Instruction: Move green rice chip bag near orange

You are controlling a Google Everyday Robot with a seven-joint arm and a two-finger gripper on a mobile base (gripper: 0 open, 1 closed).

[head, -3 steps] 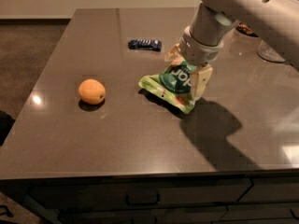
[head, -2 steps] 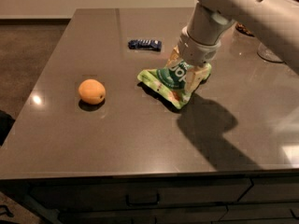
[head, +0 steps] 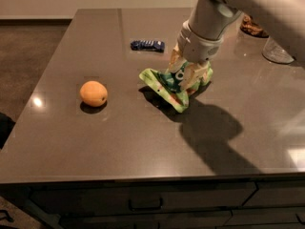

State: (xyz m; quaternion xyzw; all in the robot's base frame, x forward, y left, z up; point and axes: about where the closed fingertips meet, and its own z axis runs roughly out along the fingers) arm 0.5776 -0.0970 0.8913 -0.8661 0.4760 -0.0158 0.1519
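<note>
The green rice chip bag (head: 164, 86) is a crinkled light-green pouch, held tilted just above the dark table (head: 143, 128) near its middle. My gripper (head: 187, 73) comes down from the upper right and is shut on the bag's middle. The orange (head: 93, 93) sits on the table to the left of the bag, about a bag's length away from it.
A small dark blue wrapper (head: 147, 45) lies behind the bag. A clear glass (head: 278, 51) and a brown object (head: 253, 26) stand at the back right. The table's front edge (head: 143, 178) has drawers below it.
My gripper has lifted the bag by its middle and carried it a little to the left, toward the orange. The orange has not moved.
</note>
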